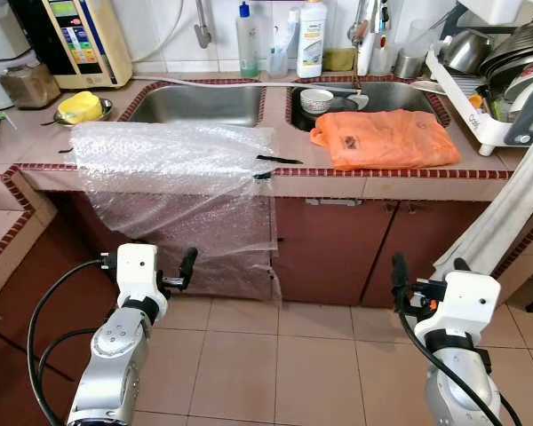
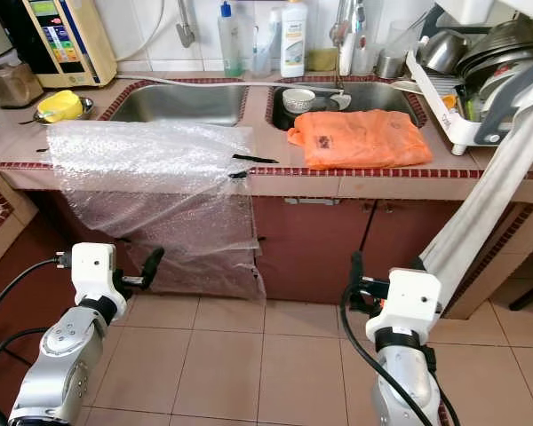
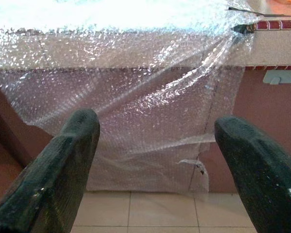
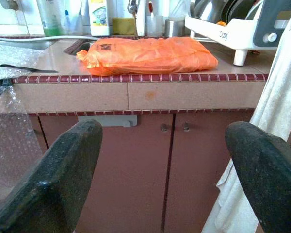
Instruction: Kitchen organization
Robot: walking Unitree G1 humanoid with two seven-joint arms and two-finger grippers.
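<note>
Left eye view showing bubble wrap [image 1: 173,177] draping from counter [image 1: 409,182] edge down over cabinet front; orange bag [image 1: 386,138] lying on counter by sink [image 1: 200,105]. I am holding left gripper [image 1: 185,268] low before wrap's hanging part, fingers spread wide, empty. Right gripper [image 1: 398,271] also gaping wide, gripping nothing, facing cabinet doors. I am judging: approaching wrap's lower edge squarely, pinching thick fold, avoiding tearing.

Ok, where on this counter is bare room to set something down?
A small bare strip of tile between the bubble wrap and the orange plastic bag. The left sink basin is empty. Crowded: the right basin with a bowl, and the dish rack.
</note>
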